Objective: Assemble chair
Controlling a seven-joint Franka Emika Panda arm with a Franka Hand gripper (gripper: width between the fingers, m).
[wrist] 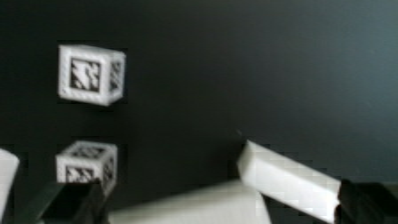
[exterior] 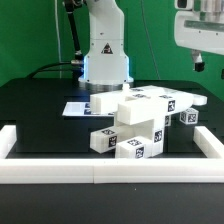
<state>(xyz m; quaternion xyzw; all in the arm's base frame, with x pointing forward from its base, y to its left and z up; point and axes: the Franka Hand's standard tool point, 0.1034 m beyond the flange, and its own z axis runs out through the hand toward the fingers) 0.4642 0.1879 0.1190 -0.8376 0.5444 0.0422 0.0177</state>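
Your chair is a heap: the white plastic blocky chair parts (exterior: 140, 118), each with black-and-white square tags, lie piled together in the middle of the black desk (exterior: 40, 125). Whether any of them are joined, you cannot tell from here. Long white bars (exterior: 165, 100) lie across the top of the pile. Tagged white blocks (exterior: 132, 147) sit at its front edge, near the front rail. One small tagged cube (exterior: 189, 118) sits just beside the heap on the exterior view's right.

Over to your wrist view: you get two small white tagged cubes, the first cube (wrist: 89, 72) and a second cube (wrist: 86, 163), apart from each other on the dark surface. There is also an angled white piece (wrist: 285, 180), too blurred to name.

Your hand (exterior: 200, 64) hangs high at the exterior view's right, well above the parts and touching nothing. Its fingers stand apart with nothing between them.

Moving outward, the flat white marker board (exterior: 78, 107) lies on the desk at the exterior view's left of the heap, in front of the robot's white base (exterior: 105, 50). Long white border rails (exterior: 110, 172) fence the desk along the front and both sides. A green curtain (exterior: 30, 30) closes off the back.
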